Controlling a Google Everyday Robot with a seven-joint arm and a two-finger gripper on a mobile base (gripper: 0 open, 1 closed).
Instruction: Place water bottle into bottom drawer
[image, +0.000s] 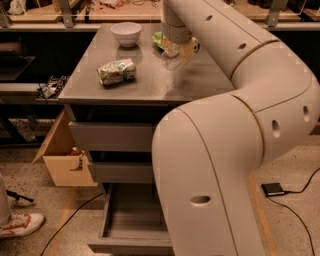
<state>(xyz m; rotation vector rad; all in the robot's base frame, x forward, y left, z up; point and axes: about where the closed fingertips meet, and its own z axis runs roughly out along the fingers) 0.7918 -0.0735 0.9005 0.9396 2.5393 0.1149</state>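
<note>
The gripper (179, 49) is seen low over the far side of the cabinet top (125, 85), at the water bottle (171, 59); its grip cannot be told. The clear, crinkled bottle is mostly hidden. The bottom drawer (129, 222) is pulled open, partly covered by the arm (225, 150).

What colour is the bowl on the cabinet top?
White bowl, clearest in the camera view. The gripper is right of it, at the water bottle.
</note>
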